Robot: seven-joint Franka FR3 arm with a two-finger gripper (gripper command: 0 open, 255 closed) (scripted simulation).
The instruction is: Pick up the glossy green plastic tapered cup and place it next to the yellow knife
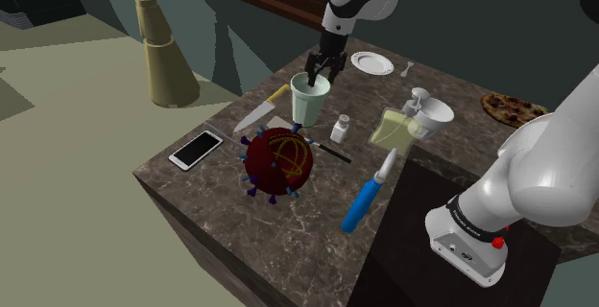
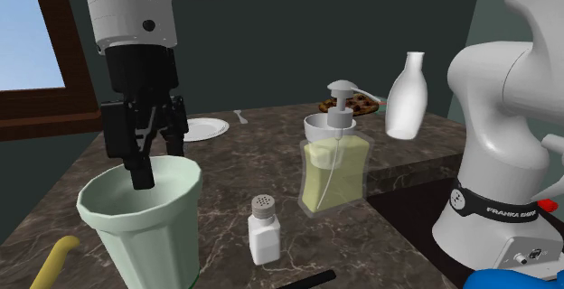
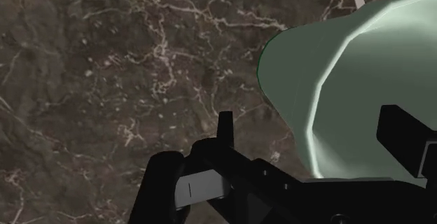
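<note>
The pale green tapered cup (image 1: 309,100) (image 2: 145,219) (image 3: 350,82) stands upright on the dark marble counter (image 1: 211,176). Just beside it, toward the shoulder view's left, lies the yellow-handled knife (image 1: 259,113), whose handle end (image 2: 54,258) shows in the second exterior view. My gripper (image 1: 324,68) (image 2: 158,152) (image 3: 315,128) hangs over the cup's rim, open. One finger (image 3: 403,135) is over the inside and the other (image 3: 224,124) is outside the wall. Neither visibly touches the cup.
Around the cup are a salt shaker (image 1: 340,128), a soap dispenser (image 1: 394,128), a red spiky ball (image 1: 278,161), a phone (image 1: 196,149) and a blue-handled tool (image 1: 365,200). A white plate (image 1: 371,61) lies behind; a white bottle (image 2: 407,93) hangs above the counter at the second exterior view's right.
</note>
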